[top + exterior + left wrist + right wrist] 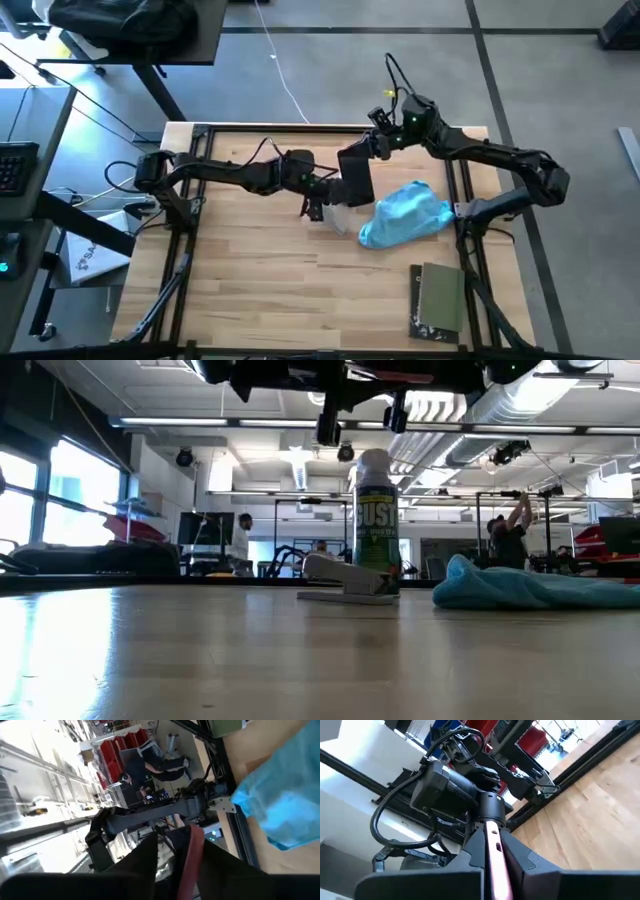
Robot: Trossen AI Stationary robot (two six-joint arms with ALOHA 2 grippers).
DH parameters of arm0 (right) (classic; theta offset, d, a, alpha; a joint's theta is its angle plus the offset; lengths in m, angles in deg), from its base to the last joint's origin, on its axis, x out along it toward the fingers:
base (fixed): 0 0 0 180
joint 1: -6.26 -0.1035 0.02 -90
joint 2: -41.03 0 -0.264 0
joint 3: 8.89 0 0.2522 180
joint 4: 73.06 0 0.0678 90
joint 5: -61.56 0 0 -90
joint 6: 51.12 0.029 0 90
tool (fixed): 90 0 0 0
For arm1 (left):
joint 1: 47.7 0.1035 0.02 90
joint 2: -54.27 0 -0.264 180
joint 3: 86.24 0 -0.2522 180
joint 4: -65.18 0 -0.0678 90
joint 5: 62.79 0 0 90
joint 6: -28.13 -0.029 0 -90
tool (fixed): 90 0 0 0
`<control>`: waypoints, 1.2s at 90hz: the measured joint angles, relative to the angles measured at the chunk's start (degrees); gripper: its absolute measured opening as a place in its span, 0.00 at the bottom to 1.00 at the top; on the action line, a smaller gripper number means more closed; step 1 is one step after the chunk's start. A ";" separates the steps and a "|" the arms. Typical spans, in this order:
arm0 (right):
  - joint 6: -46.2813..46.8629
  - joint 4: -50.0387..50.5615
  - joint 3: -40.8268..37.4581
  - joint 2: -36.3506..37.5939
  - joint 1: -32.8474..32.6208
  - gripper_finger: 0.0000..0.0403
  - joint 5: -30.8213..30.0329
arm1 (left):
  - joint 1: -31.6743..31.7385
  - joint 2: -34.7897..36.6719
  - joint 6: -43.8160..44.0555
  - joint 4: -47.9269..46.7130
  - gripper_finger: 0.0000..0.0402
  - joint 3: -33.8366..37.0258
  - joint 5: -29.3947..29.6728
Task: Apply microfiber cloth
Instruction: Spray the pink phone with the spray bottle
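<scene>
Pale wood table point(250, 270) in a bright workshop, a person point(512, 532) with raised arms in the background. Microfiber cloth point(405, 213) lies crumpled right of centre, near a green book point(440, 298); spray can point(375, 520) stands mid-table beside a small grey thing point(345, 578). Left gripper point(318, 208) and right gripper point(352, 172) hang above the can; cannot tell whether either claw is apart or together.

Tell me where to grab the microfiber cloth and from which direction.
Pinch the raised bunched fold on the microfiber cloth, coming straight down from above. It lies crumpled on the table, so its folds stick up for the fingers, while its edges lie flat. The right gripper looks nearest.
</scene>
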 joint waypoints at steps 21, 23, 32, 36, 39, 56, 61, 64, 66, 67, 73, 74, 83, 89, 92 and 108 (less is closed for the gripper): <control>-2.41 -0.35 0.00 1.36 3.19 0.00 -1.06 | -0.24 0.00 4.37 -0.53 0.36 0.00 -0.02; -2.81 -0.32 0.00 1.65 3.65 0.00 -1.10 | -0.30 0.00 4.56 -0.75 0.37 0.00 -0.02; -4.21 0.03 0.00 3.15 5.69 0.00 -1.11 | -0.40 0.00 5.96 -1.46 0.39 0.00 0.15; -5.43 0.22 0.00 3.93 6.52 0.00 -1.10 | -0.53 0.00 7.20 -1.83 0.40 0.00 1.15; -6.24 0.50 0.00 4.64 7.15 0.00 -1.12 | -0.65 0.00 8.53 -1.96 0.40 0.00 2.44; -15.28 5.33 0.00 10.82 10.77 0.00 -4.27 | -0.11 0.35 18.34 -3.67 0.40 0.05 7.20; -20.27 8.62 0.00 13.29 11.35 0.00 -6.75 | 0.89 0.91 22.16 -4.64 0.40 0.09 7.38; -23.06 11.20 0.00 14.92 11.52 0.00 -8.83 | 1.70 1.62 24.44 -5.32 0.40 0.09 7.63; -24.90 13.18 0.00 15.98 11.50 0.00 -10.50 | 2.28 2.19 25.84 -5.87 0.40 0.09 7.65; -25.78 14.09 0.00 16.46 11.49 0.00 -11.27 | 2.64 2.45 26.63 -5.93 0.40 0.09 7.58; -29.90 19.48 0.00 19.42 11.35 0.00 -16.27 | 5.28 4.29 31.50 -6.06 0.40 0.09 6.66; -30.44 20.43 0.00 19.93 11.31 0.00 -17.06 | 5.85 4.57 32.32 -6.14 0.40 0.09 6.36; -31.94 27.12 0.00 23.56 10.46 0.00 -20.53 | 11.67 6.42 40.22 -6.37 0.40 0.09 4.50; -31.47 30.99 0.00 25.34 9.56 0.00 -20.39 | 15.73 6.60 45.68 -6.84 0.40 0.09 2.62; -30.94 32.69 0.00 25.92 8.95 0.00 -20.23 | 17.68 6.48 48.40 -7.04 0.40 0.09 1.38; -30.35 41.32 0.02 25.57 4.17 0.00 -22.17 | 23.27 1.47 59.36 -6.22 0.40 0.02 -4.98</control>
